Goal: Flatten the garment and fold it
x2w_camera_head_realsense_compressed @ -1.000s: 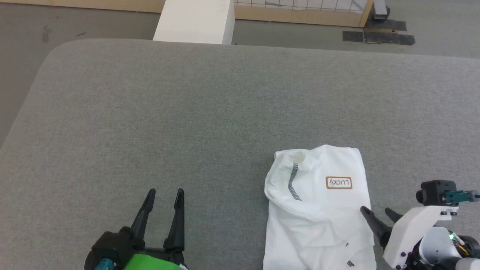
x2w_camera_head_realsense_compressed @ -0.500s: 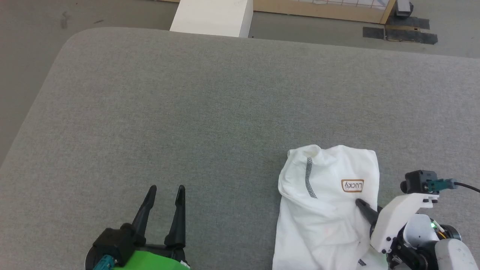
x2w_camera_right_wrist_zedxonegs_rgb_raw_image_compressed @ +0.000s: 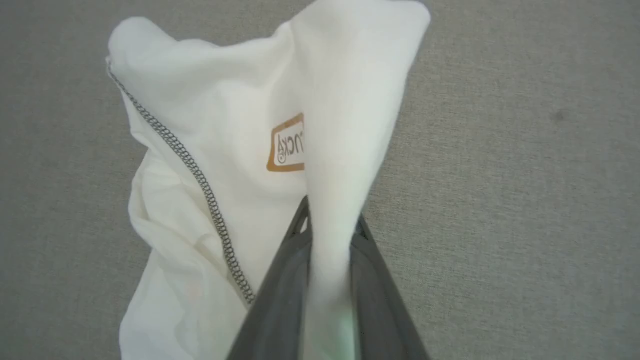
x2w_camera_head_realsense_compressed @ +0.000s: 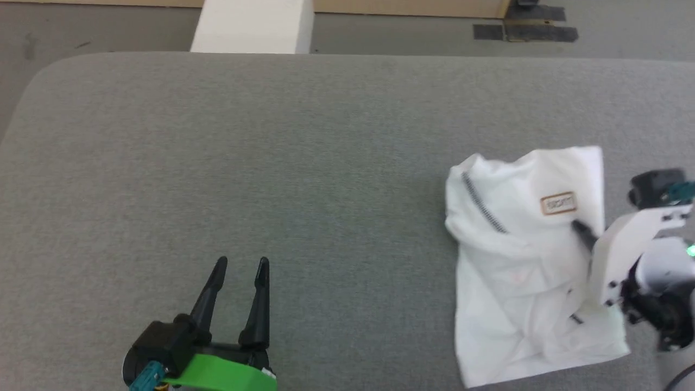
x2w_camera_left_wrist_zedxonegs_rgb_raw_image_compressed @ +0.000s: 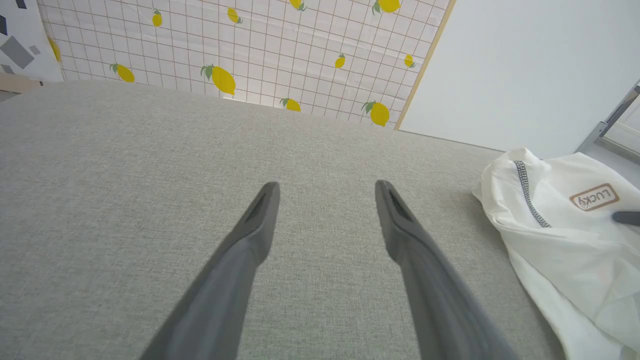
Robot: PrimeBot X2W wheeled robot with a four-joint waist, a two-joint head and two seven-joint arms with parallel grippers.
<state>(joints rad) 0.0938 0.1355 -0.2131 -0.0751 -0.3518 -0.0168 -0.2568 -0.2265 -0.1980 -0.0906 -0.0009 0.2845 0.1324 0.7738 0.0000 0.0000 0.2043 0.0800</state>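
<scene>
A broad grey felt-covered table (x2w_camera_head_realsense_compressed: 271,136) carries the garment, a white thin shirt with dark zigzag seams and a brown logo patch (x2w_camera_head_realsense_compressed: 558,203), bunched on the table's right side near its front edge (x2w_camera_head_realsense_compressed: 521,260). The right gripper (x2w_camera_head_realsense_compressed: 583,233) is there too, its dark fingers pinched on a raised fold of the garment (x2w_camera_right_wrist_zedxonegs_rgb_raw_image_compressed: 350,125). The left gripper (x2w_camera_head_realsense_compressed: 242,262) is spread wide and empty over the table's front left. Beyond the table's far edge are a grey floor (x2w_camera_head_realsense_compressed: 380,32), a white rigid box (x2w_camera_head_realsense_compressed: 252,27) and a lemon-printed grid panel (x2w_camera_left_wrist_zedxonegs_rgb_raw_image_compressed: 250,45).
</scene>
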